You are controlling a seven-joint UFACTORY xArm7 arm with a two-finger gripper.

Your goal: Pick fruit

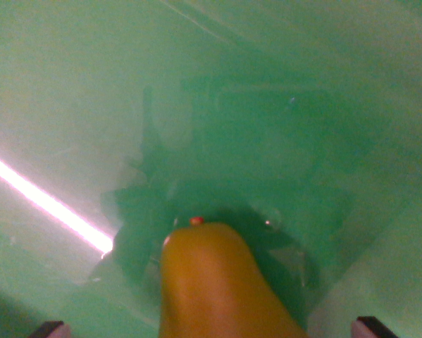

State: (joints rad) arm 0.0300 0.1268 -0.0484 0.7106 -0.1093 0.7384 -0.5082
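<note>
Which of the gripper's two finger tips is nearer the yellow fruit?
The right tip. The fruit sits a little right of centre, with a wider gap to the left tip. No other fruit shows.

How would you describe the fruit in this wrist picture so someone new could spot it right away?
Start with the shiny green surface that fills the view, crossed by a bright pink-white streak on the wrist view's left. At bottom centre sits the fruit, the only yellow-orange, rounded thing there, with a small red spot at its tip.
</note>
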